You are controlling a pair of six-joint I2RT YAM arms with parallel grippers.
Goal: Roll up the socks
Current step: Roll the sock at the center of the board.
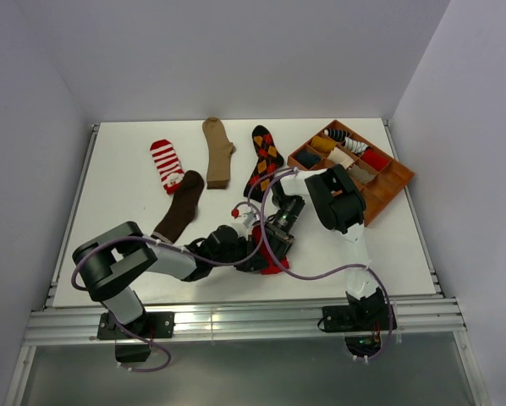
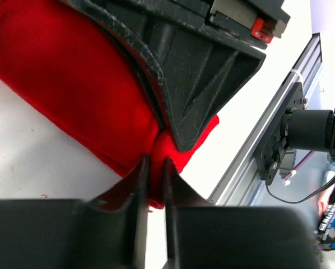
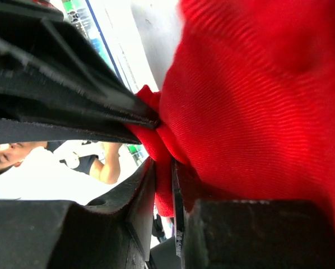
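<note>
Since both grippers meet over the red sock (image 1: 274, 262) at the near middle of the table (image 1: 118, 186), the coming roll turns on that shared corner. The left gripper (image 2: 155, 165) is pressed together on a small fold of the sock's edge. The right gripper (image 3: 163, 172) pinches the same fold from the opposite side, the two sets of tips almost touching. From the pinch, the body of the sock spreads away from the left gripper. Its long axis cannot be read from above, as the grippers cover most of it. Neither arm is nearer, so I judge the roll would have to run away from the pinched end into the loose body. The brown sock (image 1: 181, 207) lies just beyond the left arm. The argyle sock (image 1: 264, 161) sits at the back middle, the tray (image 1: 397, 182) at the back right, the tan sock (image 1: 217, 150) and striped sock (image 1: 167, 162) well apart on the far left.
</note>
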